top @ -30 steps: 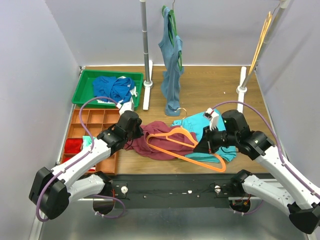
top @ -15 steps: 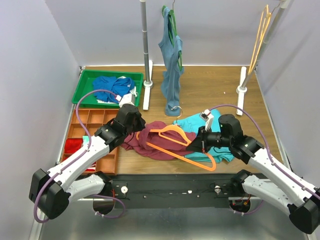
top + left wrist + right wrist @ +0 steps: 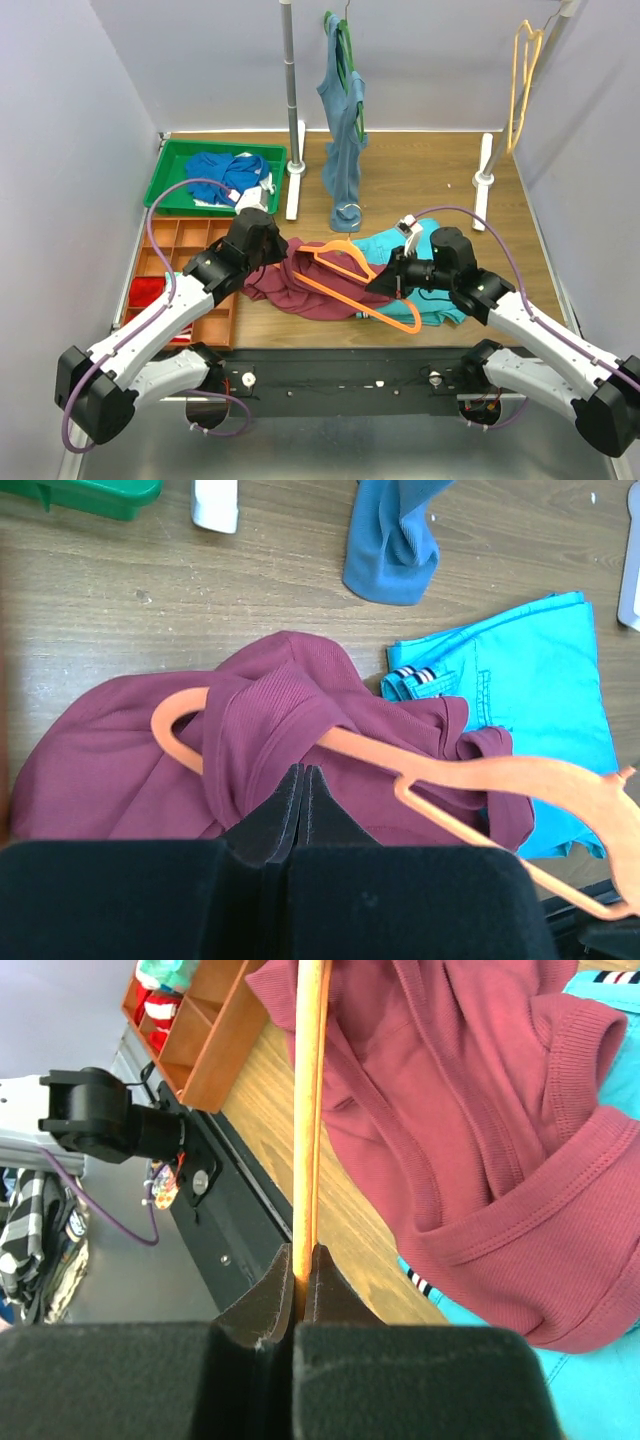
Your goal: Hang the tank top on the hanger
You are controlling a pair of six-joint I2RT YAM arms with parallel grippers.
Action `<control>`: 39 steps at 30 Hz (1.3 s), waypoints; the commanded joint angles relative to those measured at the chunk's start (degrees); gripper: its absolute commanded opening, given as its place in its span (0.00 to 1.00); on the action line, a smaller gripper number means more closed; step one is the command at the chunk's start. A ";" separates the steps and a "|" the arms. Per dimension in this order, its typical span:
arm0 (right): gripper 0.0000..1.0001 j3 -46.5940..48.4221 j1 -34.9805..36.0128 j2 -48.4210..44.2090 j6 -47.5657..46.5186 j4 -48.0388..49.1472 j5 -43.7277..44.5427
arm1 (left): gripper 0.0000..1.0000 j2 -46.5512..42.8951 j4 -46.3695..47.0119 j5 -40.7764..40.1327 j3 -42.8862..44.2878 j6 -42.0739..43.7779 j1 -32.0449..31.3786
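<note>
Right tool [image 3: 303, 1260] is clamped on the hanger [image 3: 520, 775] bar. Left tool [image 3: 302, 780] is shut and empty above the tank top [image 3: 110, 770], which lies bunched on the bench [image 3: 100, 600], partly draped over one hanger arm. I'd hold the hanger level and draw fabric along slowly. Green tray [image 3: 165, 180] holds blue cloth [image 3: 225, 172]; divided box [image 3: 185, 240] has something red [image 3: 147, 292].

The maroon tank top [image 3: 298, 288] lies bunched, the orange hanger [image 3: 350, 262] across it. The left gripper [image 3: 277, 257] is above the tank top at its 10 o'clock edge; the right gripper [image 3: 385, 284] is at the hanger's 3 o'clock side.
</note>
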 commanded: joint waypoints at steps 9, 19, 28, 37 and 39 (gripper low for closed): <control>0.01 0.06 0.55 -1.03 -0.70 3.63 1.65 | 0.48 2.25 1.01 -7.69 -4.05 1.65 -7.95; 0.01 1.02 0.55 -0.68 -0.61 3.36 1.30 | 0.38 10.08 2.24 -19.73 -2.11 3.06 -10.41; 0.01 3.13 1.95 3.62 -1.05 5.99 -0.02 | 0.00 4.12 -1.01 -19.57 0.26 2.80 -14.37; 0.01 9.90 8.72 11.80 -3.07 8.11 4.55 | 0.00 -1.52 -8.92 -20.62 3.33 3.41 -15.16; 0.01 10.52 8.90 11.36 -3.51 8.19 5.33 | 0.00 -2.22 -9.71 -20.35 3.60 3.50 -15.08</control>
